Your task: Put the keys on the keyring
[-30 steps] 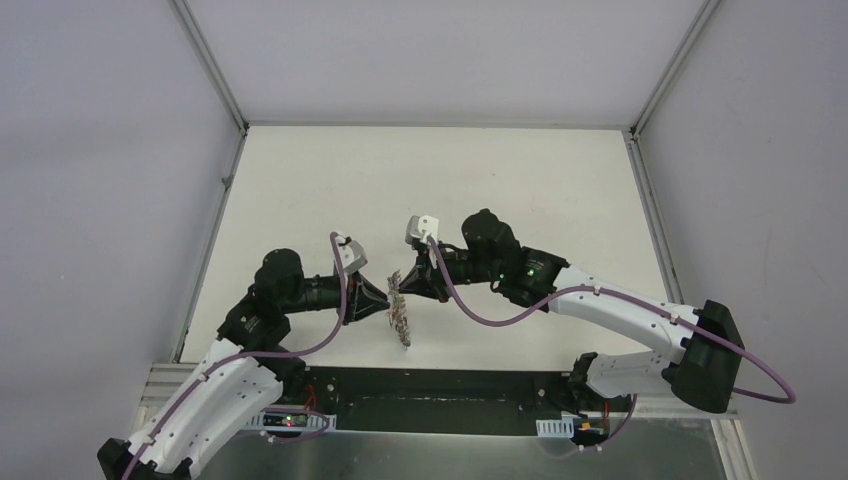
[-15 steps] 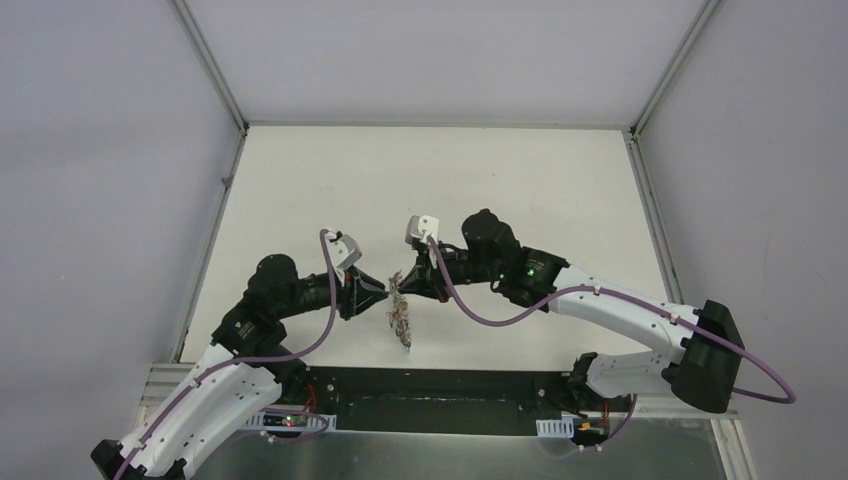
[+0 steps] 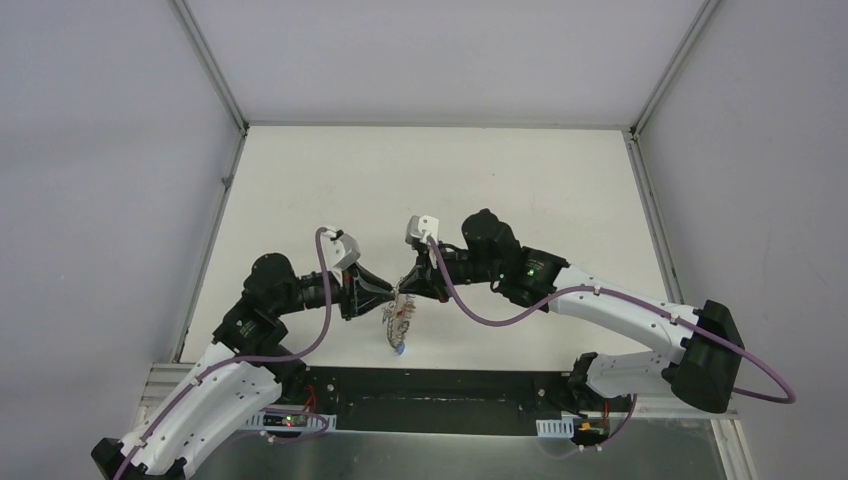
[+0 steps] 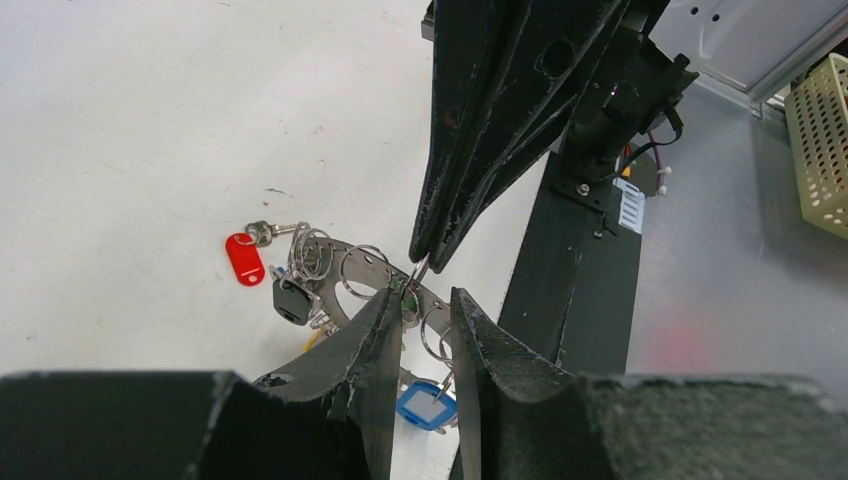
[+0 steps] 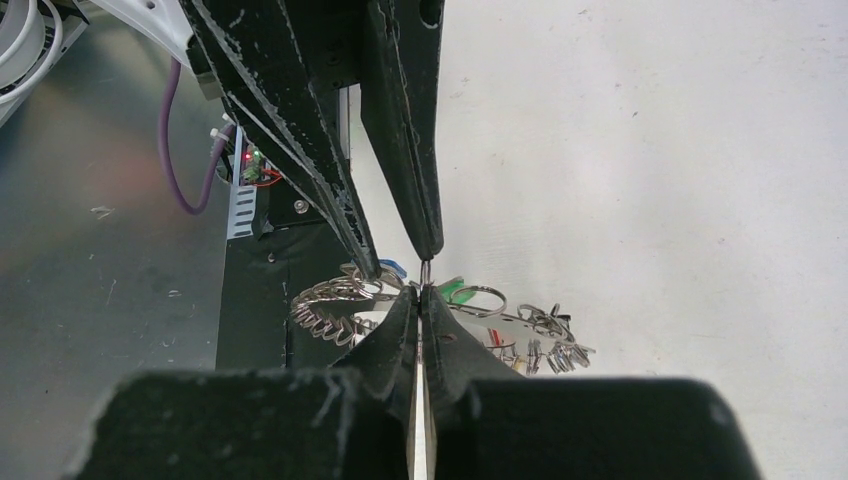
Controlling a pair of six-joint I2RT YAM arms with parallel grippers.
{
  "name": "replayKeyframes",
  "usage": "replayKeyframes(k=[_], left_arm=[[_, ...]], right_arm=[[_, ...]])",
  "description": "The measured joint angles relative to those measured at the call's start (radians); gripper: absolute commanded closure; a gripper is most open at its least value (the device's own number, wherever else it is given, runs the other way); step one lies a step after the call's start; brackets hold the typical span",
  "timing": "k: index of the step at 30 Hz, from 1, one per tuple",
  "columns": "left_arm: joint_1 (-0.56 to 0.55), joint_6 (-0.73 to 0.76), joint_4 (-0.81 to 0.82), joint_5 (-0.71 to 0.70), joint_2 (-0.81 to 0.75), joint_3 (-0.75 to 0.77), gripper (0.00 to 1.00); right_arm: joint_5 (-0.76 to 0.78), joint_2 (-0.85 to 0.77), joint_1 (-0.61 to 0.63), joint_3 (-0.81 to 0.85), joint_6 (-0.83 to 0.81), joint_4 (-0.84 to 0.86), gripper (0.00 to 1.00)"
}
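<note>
The keyring point(image 3: 398, 318), a flat grey ring edged with wire loops, hangs tilted above the table's near edge. My right gripper point(image 3: 404, 290) is shut on one wire loop at its upper rim, and its tips point(image 4: 428, 255) pinch the wire. My left gripper point(image 4: 425, 295) faces it, open by a narrow gap, with the rim point(image 4: 375, 262) and loops between its fingers. The red-tagged key point(image 4: 243, 258) sits at the ring's far end against the loops. The blue-tagged key point(image 4: 425, 405) dangles underneath. From the right wrist, my shut right gripper point(image 5: 421, 290) meets the left gripper point(image 5: 400, 260) over the ring point(image 5: 495, 324).
The white table point(image 3: 450, 190) stretches behind the grippers. A black base plate point(image 4: 580, 290) and grey metal floor lie just beyond the table's near edge. A mesh basket point(image 4: 825, 150) stands further off. Black point(image 4: 290, 300) and green point(image 5: 455, 290) tags also hang from the ring.
My left gripper has moved up, its tips staying close to the right gripper's. The ring has swung, its lower end drifting left. The right arm has stayed still.
</note>
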Motion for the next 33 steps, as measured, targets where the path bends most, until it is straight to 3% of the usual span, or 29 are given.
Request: replayKeyframes(k=[20, 31, 33], left_arm=[[0.0, 0.164, -0.103, -0.006, -0.019, 0.053, 0.75], [0.0, 0.227, -0.057, 0.032, 0.103, 0.055, 0.85], [0.0, 0.23, -0.037, 0.047, 0.111, 0.055, 0.94]], right_arm=[[-0.001, 0.0, 0.0, -0.011, -0.005, 0.037, 1.0], [-0.009, 0.0, 0.0, -0.012, -0.005, 0.038, 1.0], [-0.01, 0.0, -0.001, -0.012, -0.005, 0.038, 1.0]])
